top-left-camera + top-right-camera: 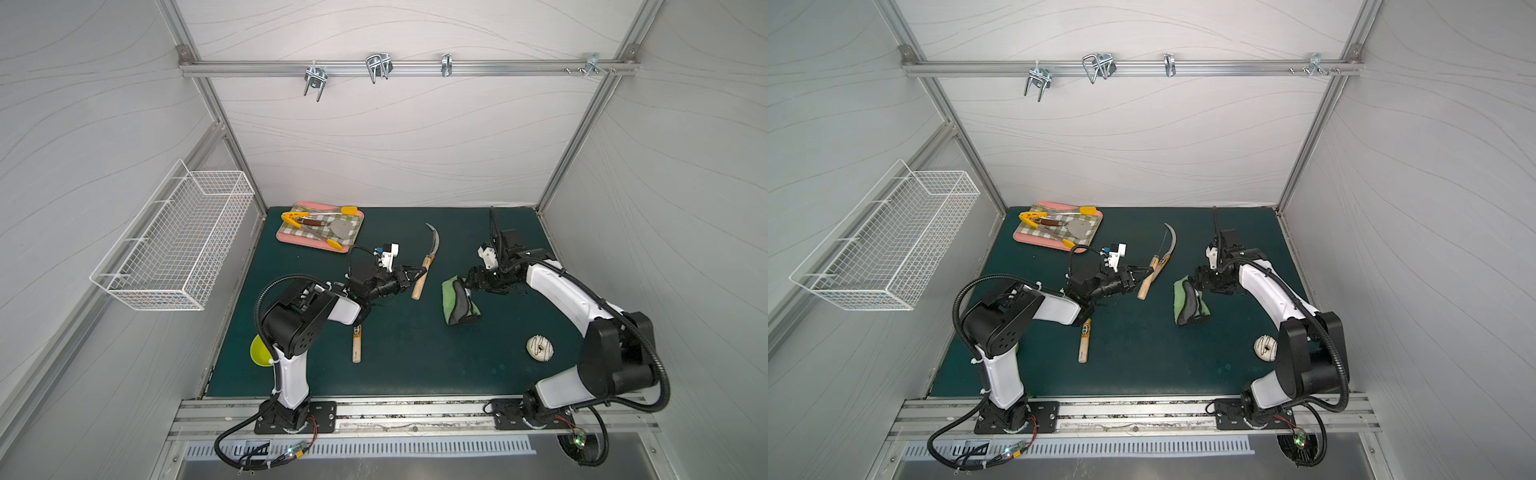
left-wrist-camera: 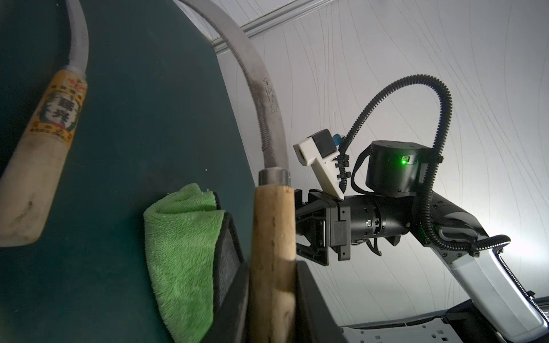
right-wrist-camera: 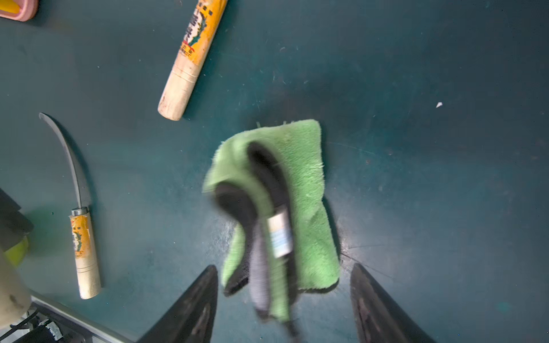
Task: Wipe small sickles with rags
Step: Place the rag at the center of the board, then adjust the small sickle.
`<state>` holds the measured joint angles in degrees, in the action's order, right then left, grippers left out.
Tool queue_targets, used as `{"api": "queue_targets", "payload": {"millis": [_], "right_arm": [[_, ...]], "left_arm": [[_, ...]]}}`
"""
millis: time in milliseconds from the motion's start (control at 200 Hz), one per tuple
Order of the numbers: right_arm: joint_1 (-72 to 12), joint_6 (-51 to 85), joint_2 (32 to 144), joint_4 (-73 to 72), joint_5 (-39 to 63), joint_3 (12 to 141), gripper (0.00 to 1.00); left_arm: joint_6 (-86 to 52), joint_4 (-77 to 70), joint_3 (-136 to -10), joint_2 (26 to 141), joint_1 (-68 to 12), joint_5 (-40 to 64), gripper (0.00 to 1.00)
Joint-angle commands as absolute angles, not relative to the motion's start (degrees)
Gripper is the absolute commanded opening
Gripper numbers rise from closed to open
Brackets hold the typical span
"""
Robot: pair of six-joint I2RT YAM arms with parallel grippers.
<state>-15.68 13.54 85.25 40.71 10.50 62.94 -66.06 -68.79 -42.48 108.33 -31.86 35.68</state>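
L arm [image 1: 291, 382], R arm [image 1: 552, 286]: white shells, blk joints, ribbed blk cables [image 1: 259, 301].

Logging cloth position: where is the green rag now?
In both top views the green rag lies on the mat right of centre, by the open right gripper, behind the doughnut.

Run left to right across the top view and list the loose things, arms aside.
wire basket → pink tray → held sickle → rag → doughnut
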Motion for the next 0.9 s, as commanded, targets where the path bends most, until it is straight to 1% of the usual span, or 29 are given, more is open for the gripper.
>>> {"api": "queue_targets", "payload": {"millis": [0, 80, 225, 340, 465, 625, 710, 805, 845, 895], "right_arm": [[-16.37, 13.48, 85.48, 40.93, 10.29, 62.73, 0.70], [-17.11, 14.75, 82.66, 37.23, 13.51, 61.28, 0.69], [-17.40, 20.63, 78.05, 26.34, 29.60, 57.85, 0.67], [-18.12, 28.04, 76.93, 17.35, 37.26, 55.89, 0.66], [-20.52, 31.79, 80.84, 13.03, 40.64, 58.14, 0.66], [-23.06, 33.25, 87.51, 12.45, 40.70, 61.63, 0.65], [-23.75, 34.28, 89.34, 10.63, 41.03, 61.58, 0.64], [-24.18, 34.80, 90.61, 9.96, 41.50, 61.91, 0.55], [-24.21, 34.85, 90.74, 9.93, 41.49, 61.96, 0.46], [-24.34, 34.92, 90.55, 9.77, 41.44, 61.80, 0.30]], "left_arm": [[-64.99, -70.66, -42.85, 106.63, -32.22, 36.82, 0.00], [-64.77, -70.51, -42.54, 106.52, -32.33, 37.30, 0.00], [-63.96, -69.92, -42.45, 106.12, -32.89, 37.88, 0.00], [-63.55, -69.31, -42.81, 105.84, -33.42, 38.14, 0.00], [-63.03, -68.56, -43.42, 105.54, -34.42, 38.15, 0.00], [-62.81, -68.88, -43.34, 105.05, -35.62, 37.54, 0.00], [-62.93, -69.33, -43.16, 104.78, -36.02, 37.53, 0.00], [-62.93, -69.78, -42.77, 104.51, -36.36, 37.78, 0.00], [-62.92, -69.96, -42.63, 104.42, -36.39, 37.73, 0.00], [-62.84, -69.98, -42.45, 104.39, -36.47, 37.71, 0.00]]}}
